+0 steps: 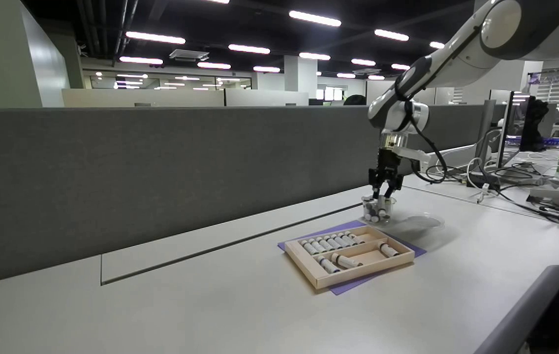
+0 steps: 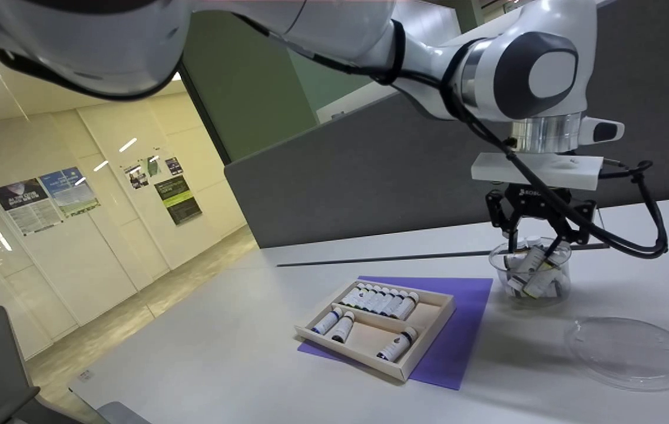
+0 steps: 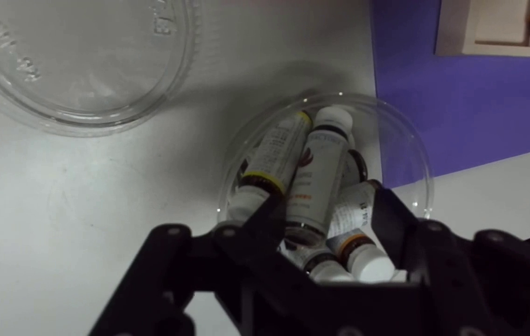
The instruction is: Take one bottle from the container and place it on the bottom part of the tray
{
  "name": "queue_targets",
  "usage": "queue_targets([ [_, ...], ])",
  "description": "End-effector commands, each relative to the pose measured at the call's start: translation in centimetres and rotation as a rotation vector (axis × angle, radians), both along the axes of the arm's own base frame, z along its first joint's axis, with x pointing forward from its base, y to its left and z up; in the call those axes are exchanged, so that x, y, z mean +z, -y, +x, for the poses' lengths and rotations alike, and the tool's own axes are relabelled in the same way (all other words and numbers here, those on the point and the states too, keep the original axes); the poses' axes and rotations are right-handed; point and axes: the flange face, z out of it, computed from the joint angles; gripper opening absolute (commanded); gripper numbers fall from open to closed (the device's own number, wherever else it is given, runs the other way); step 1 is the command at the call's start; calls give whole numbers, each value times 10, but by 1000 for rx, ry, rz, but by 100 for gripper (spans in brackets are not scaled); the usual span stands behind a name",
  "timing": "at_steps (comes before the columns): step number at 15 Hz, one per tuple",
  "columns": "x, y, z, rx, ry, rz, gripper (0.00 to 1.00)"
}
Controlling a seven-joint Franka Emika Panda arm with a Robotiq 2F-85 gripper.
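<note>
Claw (image 2: 530,252) spread inside the container (image 2: 536,299); along the tray's (image 2: 364,359) lower edge, bare room lies among 3 bottles (image 2: 343,328).

my fingers (image 3: 393,224) are in the cup (image 2: 499,268) with bottles (image 3: 318,177) | in an exterior view cup right of tray (image 2: 361,356) | lid (image 2: 632,353) before cup | tray on sheet (image 2: 467,318), sheet on table (image 2: 222,353) | bottle row (image 2: 377,300) in back compartment (image 2: 426,310) | two bottles (image 2: 343,327) left, third bottle (image 2: 398,345) right in front compartment (image 2: 370,338) | partition (image 2: 370,188) behind table

White table (image 1: 186,300) beneath purple sheet (image 2: 473,318), container (image 3: 402,140) and lid (image 2: 632,353) (both clear).
</note>
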Motion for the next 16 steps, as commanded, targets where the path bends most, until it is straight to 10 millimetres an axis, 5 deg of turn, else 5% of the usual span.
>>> queue_targets([
  [1,2,-1,-5,24,-26,-10,71],
  [2,1,-2,-5,31,-28,-10,71],
  [3,0,-4,-5,39,-31,-15,59],
  [4,0,-6,-4,47,-33,-18,33],
  [6,0,-9,-3,59,-36,-25,33],
  [10,0,-18,0,87,-40,-36,2],
  [16,6,-42,9,112,-46,-18,0],
])
